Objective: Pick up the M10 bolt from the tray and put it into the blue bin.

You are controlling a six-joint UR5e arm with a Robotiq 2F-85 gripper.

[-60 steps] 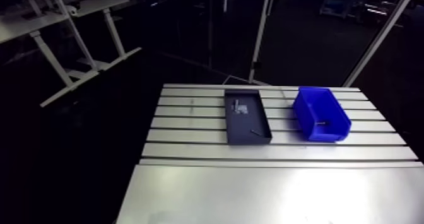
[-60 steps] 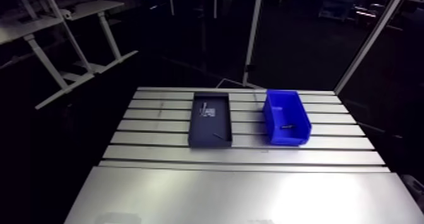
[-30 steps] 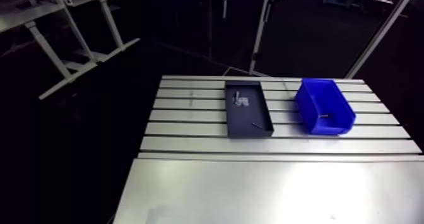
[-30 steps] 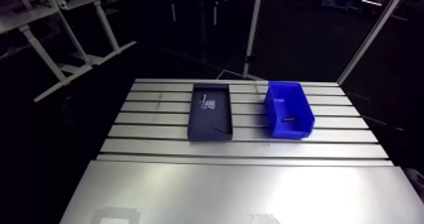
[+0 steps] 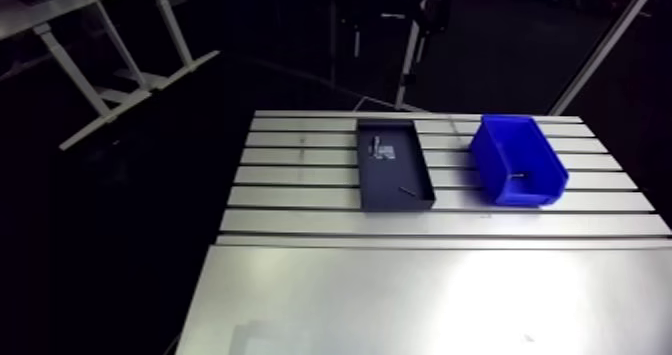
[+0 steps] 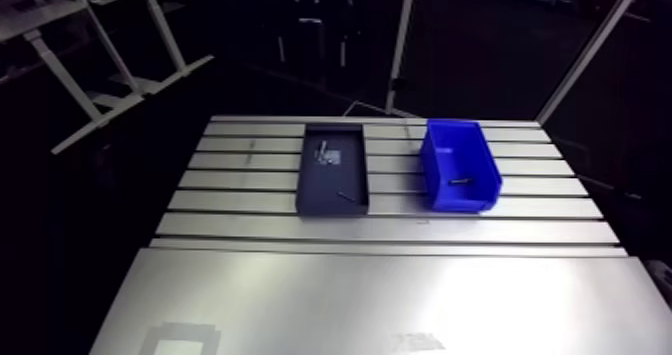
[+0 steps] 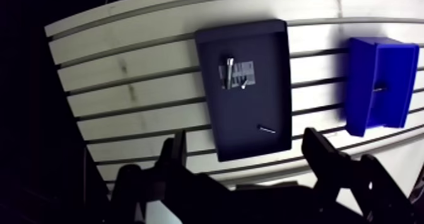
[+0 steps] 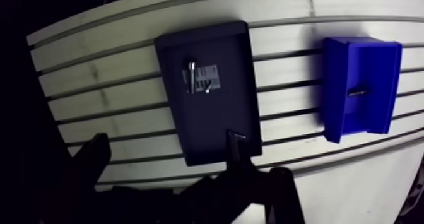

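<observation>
**Wrist view, above the slotted counter [image 5: 300,194].** The end effector [image 7: 245,136] hangs well above the near end of the dark tray [image 7: 277,81]. Its two fingers are spread wide, with nothing between them. In the tray, a bright bolt [image 7: 227,72] lies beside a white label [image 7: 247,72]. A smaller fastener [image 7: 265,129] lies near the corner closest to the end effector. The blue bin [image 7: 394,69] stands beside the tray, apart from it, and holds one dark bolt-like piece [image 7: 379,86]. Which piece is the M10 cannot be told.
</observation>
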